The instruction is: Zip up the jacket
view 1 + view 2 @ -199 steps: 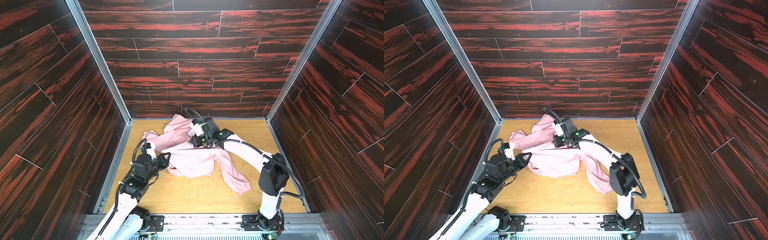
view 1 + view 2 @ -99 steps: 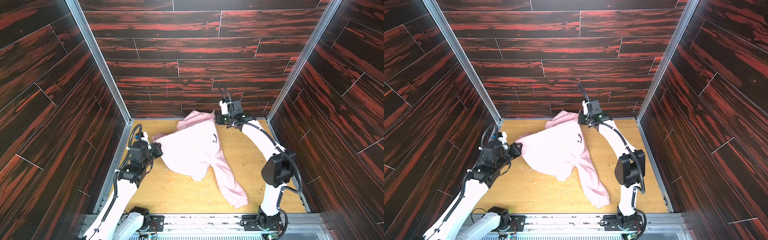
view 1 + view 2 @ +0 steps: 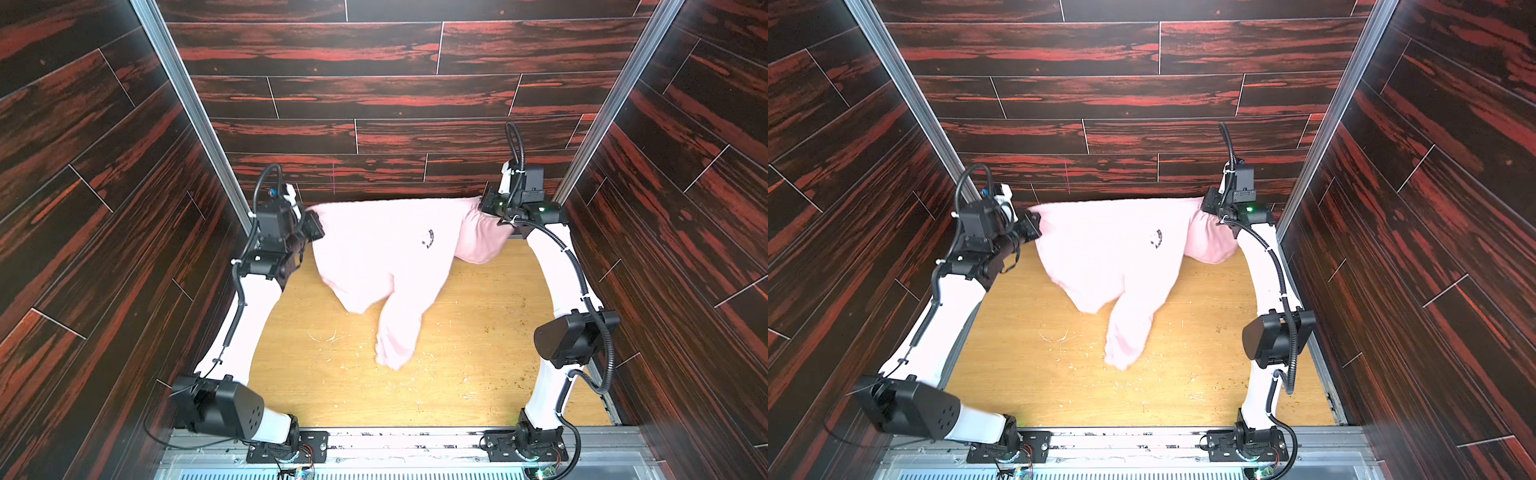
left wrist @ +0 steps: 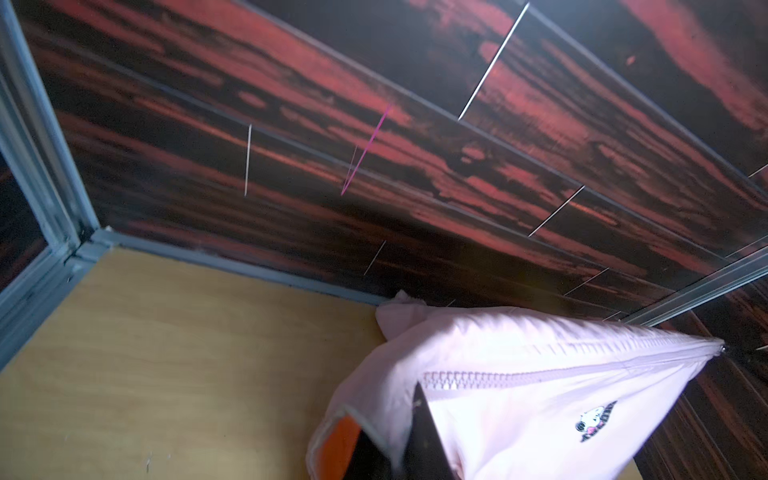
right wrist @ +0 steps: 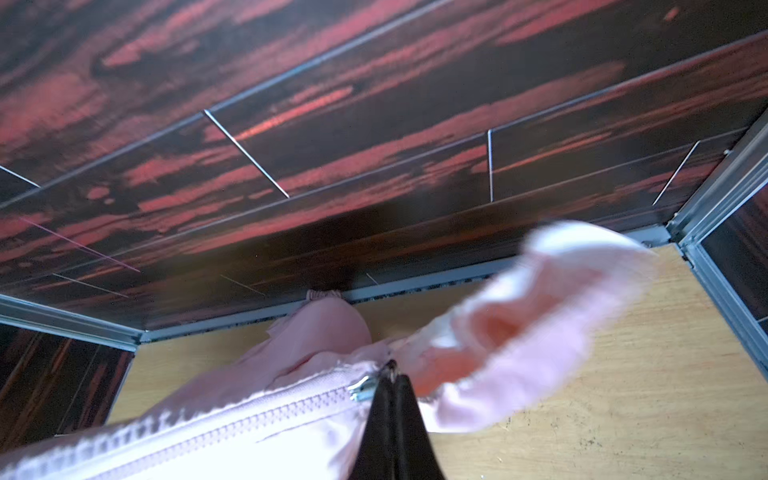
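The jacket [image 3: 382,249], crumpled short of the back wall [image 3: 374,137] a second ago, now stretches taut along it, with the left gripper [image 3: 316,221] clamped shut on one end and the right gripper [image 3: 484,203] pinching it shut at the zipper slider [image 5: 365,388], so the zip looks closed, through the blur.

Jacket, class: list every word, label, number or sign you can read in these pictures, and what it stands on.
On the pink jacket, the chest logo: a cartoon face beside what looks like curved dark lettering, too small and blurred to read.
Nothing else readable in any view.
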